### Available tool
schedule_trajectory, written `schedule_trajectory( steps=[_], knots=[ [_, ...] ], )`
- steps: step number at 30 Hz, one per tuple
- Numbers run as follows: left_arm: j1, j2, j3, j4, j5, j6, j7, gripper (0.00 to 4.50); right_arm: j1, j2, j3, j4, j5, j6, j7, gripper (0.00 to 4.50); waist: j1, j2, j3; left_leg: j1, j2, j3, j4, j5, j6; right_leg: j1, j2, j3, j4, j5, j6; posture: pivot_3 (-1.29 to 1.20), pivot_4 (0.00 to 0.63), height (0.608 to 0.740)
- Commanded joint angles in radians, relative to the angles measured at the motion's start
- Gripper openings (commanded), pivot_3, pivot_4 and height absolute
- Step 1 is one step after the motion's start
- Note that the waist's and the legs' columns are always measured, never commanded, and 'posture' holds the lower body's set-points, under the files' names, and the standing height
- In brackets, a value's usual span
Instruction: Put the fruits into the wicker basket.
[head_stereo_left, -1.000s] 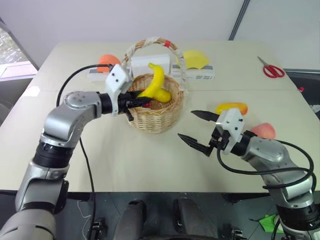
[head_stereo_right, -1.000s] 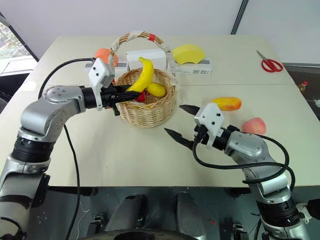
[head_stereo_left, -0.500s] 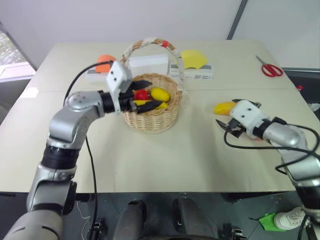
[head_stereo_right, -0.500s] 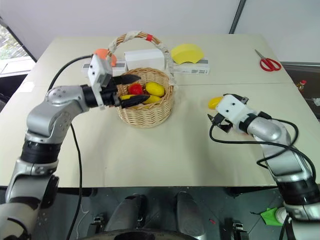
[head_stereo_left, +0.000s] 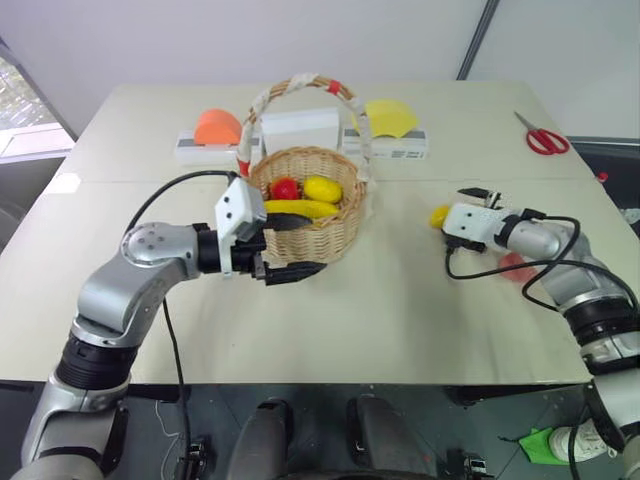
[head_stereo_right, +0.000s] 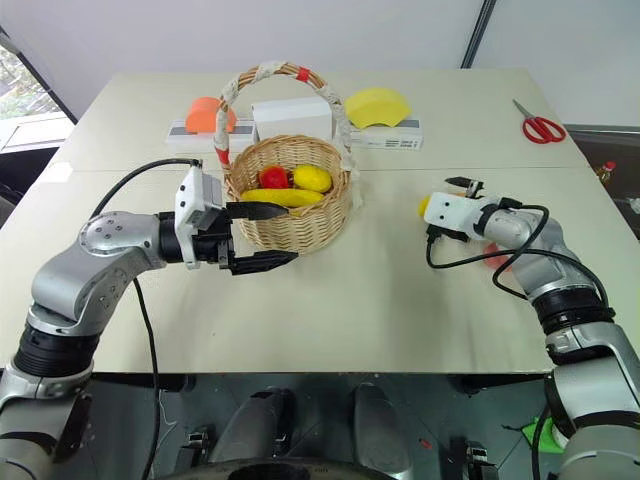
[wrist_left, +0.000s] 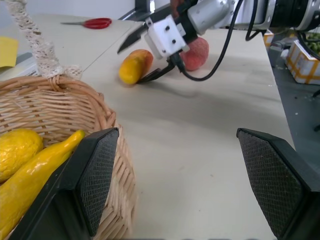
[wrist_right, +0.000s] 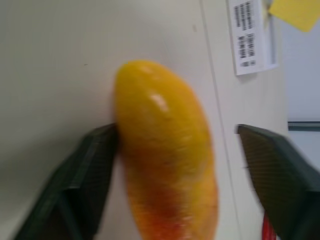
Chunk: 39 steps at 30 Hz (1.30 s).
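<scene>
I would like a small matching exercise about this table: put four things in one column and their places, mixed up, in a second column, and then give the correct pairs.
Things:
1. banana
2. mango
3. red scissors
4. left gripper

Places:
A. at the far right corner of the table
B. lying inside the wicker basket
C. open, just in front of the basket's near side
D. on the table between the fingers of the right gripper

Pairs: 1-B, 2-D, 3-A, 4-C

Banana (head_stereo_left: 301, 208) in basket (head_stereo_left: 318, 236); mango (wrist_left: 135, 65) outside
</scene>
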Motion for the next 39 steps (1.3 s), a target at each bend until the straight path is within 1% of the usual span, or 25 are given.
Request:
schedule_trajectory(
  steps=[1,2,4,7,10,14,17,20,24,28,32,34,39],
  knots=[
    [0.002,-0.003,0.021,-0.028,-0.008,-0.024,0.01,4.06,-0.006,-0.001,-0.02,-0.012,-0.016,-0.008,-0.017,1.84,0.0,0.0,0.0,0.0,0.0,0.0,0.0,0.0,0.0,0.0,0.0,0.0,0.0,0.0,0.0,0.0,0.15,0.74],
    [0.002,-0.01,0.022,-0.022,-0.003,-0.033,0.016,4.06,0.002,-0.005,-0.028,-0.033,-0.018,-0.01,-0.026,1.55,0.0,0.0,0.0,0.0,0.0,0.0,0.0,0.0,0.0,0.0,0.0,0.0,0.0,0.0,0.0,0.0,0.15,0.74],
    [0.005,-0.018,0.026,-0.014,0.001,-0.045,0.025,4.06,0.013,-0.009,-0.038,-0.064,-0.02,-0.011,-0.033,1.55,0.0,0.0,0.0,0.0,0.0,0.0,0.0,0.0,0.0,0.0,0.0,0.0,0.0,0.0,0.0,0.0,0.15,0.74],
    [0.036,-0.043,0.068,0.007,0.009,-0.104,0.057,4.06,0.054,-0.04,-0.085,-0.213,-0.005,-0.018,-0.033,1.55,0.001,0.001,0.0,0.0,0.0,-0.001,0.0,0.0,0.0,0.0,0.0,0.0,0.0,0.0,0.0,0.0,0.15,0.74],
    [0.071,-0.043,0.152,0.05,-0.02,-0.112,0.08,4.06,0.105,-0.051,-0.156,-0.447,0.111,-0.006,0.053,1.55,-0.002,0.002,0.001,0.0,0.0,-0.001,0.0,0.0,0.0,-0.002,0.0,0.002,0.001,0.0,0.0,0.0,0.15,0.74],
    [0.126,-0.008,0.229,0.083,-0.038,-0.122,0.059,4.06,0.114,0.012,-0.189,-0.707,0.31,0.061,0.165,1.55,-0.004,0.002,0.001,0.001,0.002,-0.001,0.0,0.0,0.0,-0.002,0.0,0.002,0.003,0.0,0.0,0.0,0.15,0.74],
    [0.161,0.024,0.253,0.101,-0.025,-0.133,0.05,4.06,0.073,0.102,-0.133,-0.84,0.397,0.145,0.212,1.55,-0.001,0.001,0.001,0.001,0.002,-0.002,0.0,0.0,0.0,-0.002,0.0,0.002,0.003,0.0,0.0,0.0,0.15,0.74],
    [0.171,0.032,0.254,0.107,-0.025,-0.142,0.056,4.06,-0.01,0.212,-0.043,-0.829,0.342,0.19,0.206,1.55,0.0,0.001,0.001,0.001,0.002,-0.002,0.0,0.0,0.0,-0.002,0.0,0.002,0.004,0.0,0.0,0.0,0.15,0.74],
    [0.18,0.014,0.258,0.076,-0.037,-0.139,0.084,4.06,-0.131,0.377,0.019,-0.703,0.265,0.194,0.117,1.55,0.002,0.001,0.0,0.0,0.001,-0.002,0.0,0.0,0.0,-0.003,-0.001,0.002,0.004,0.0,0.0,0.0,0.15,0.74],
    [0.195,0.002,0.262,0.045,-0.046,-0.132,0.113,4.06,-0.181,0.447,0.065,-0.577,0.191,0.177,0.089,1.55,0.006,0.001,0.0,0.0,0.0,-0.002,0.0,0.0,-0.001,-0.003,-0.002,0.002,0.004,0.0,0.0,0.0,0.15,0.74],
    [0.21,-0.005,0.266,0.016,-0.054,-0.127,0.135,4.06,-0.196,0.482,0.061,-0.521,0.172,0.163,0.067,3.36,0.004,0.001,0.0,0.0,0.0,-0.002,-0.001,0.0,-0.001,-0.004,-0.002,0.002,0.004,0.0,0.0,0.0,0.15,0.74],
    [0.213,-0.006,0.268,0.01,-0.056,-0.125,0.144,4.06,-0.188,0.486,0.041,-0.541,0.187,0.172,0.068,4.46,0.003,0.001,0.0,0.0,0.0,-0.002,-0.001,0.0,-0.001,-0.004,-0.002,0.002,0.004,0.0,0.0,0.0,0.15,0.74],
    [0.21,-0.015,0.252,-0.001,-0.065,-0.122,0.146,4.06,-0.113,0.434,-0.024,-0.679,0.273,0.227,0.135,4.46,0.002,0.001,0.0,0.0,0.0,-0.002,-0.001,0.0,-0.001,-0.004,-0.002,0.002,0.004,0.0,0.0,0.0,0.15,0.74]
  ],
)
